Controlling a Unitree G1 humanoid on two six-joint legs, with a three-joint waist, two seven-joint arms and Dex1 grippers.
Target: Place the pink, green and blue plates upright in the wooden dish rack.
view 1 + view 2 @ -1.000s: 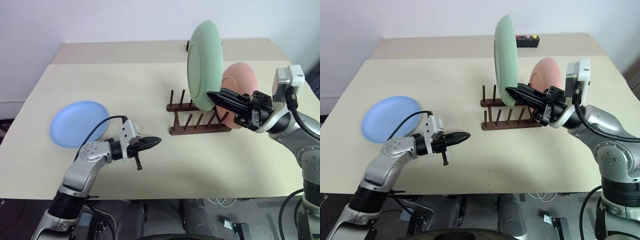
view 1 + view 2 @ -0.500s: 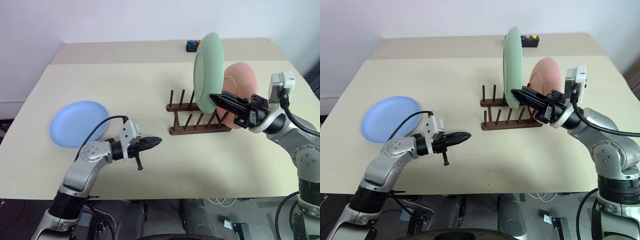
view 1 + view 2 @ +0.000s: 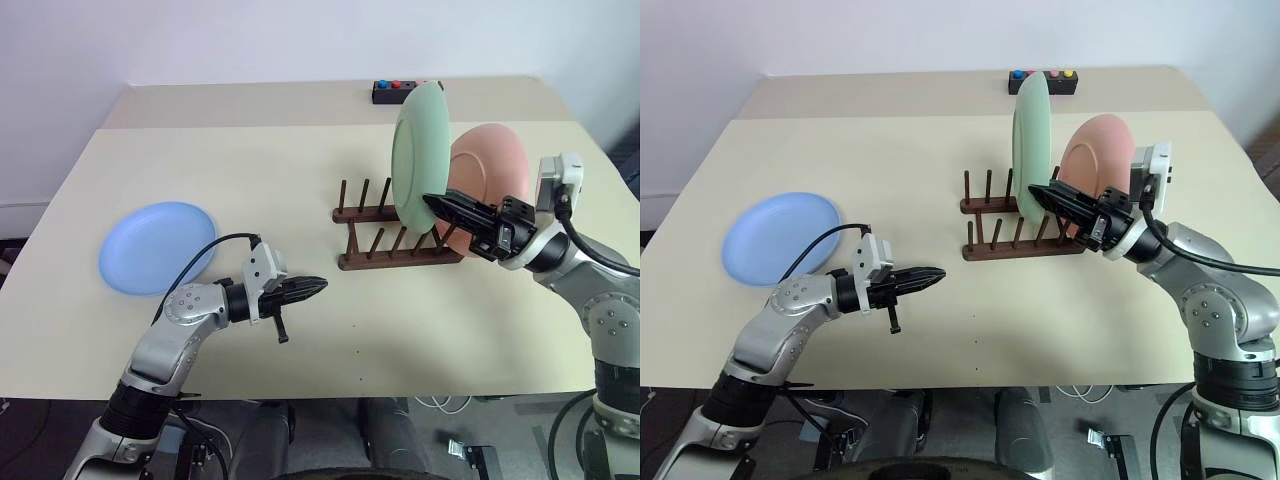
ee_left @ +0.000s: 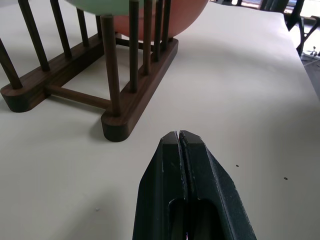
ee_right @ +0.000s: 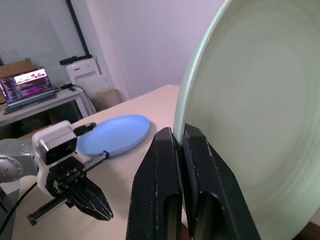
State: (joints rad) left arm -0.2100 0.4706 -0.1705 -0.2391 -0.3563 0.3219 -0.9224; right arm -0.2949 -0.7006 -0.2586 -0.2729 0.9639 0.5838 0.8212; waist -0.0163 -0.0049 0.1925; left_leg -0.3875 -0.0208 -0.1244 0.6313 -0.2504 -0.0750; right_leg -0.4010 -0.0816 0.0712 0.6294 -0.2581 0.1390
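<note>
**A:** Beige table (image 3: 300, 180), seen from above and behind two robot arms. Toward the right, the wooden dish rack (image 3: 395, 232): dark brown, two base bars with rows of thin upright pegs. Already standing upright at the rack's right end, the pink plate (image 3: 488, 170).

**B:** And the green plate?

**A:** Held on edge over the rack, just left of the pink plate (image 3: 1095, 160) and near it. Green plate (image 3: 417, 155) pinched at its lower rim by the right gripper (image 3: 440, 205), both black fingers closed tight on the rim. Confirmed from the right wrist view: right gripper (image 5: 179, 134) clamped across the edge of the green plate (image 5: 250, 120). Lower edge down among the pegs; cannot tell whether resting on the base bars.

**B:** Blue plate?

**A:** Flat on the table at the far left, well apart from the rack. Blue plate (image 3: 158, 247) untouched, also visible past the fingers in the right wrist view (image 5: 114, 135).

**B:** Left arm?

**A:** Hovering low over the table between the blue plate and the rack. Left gripper (image 3: 318, 286) fully closed, fingers pressed together, nothing held, pointing to the right. From the left wrist view: closed left gripper (image 4: 179, 136) aimed past the near end of the rack (image 4: 115, 112).

**B:** Anything else?

**A:** Small black box with coloured buttons (image 3: 396, 91) at the far table edge, behind the green plate.
</note>
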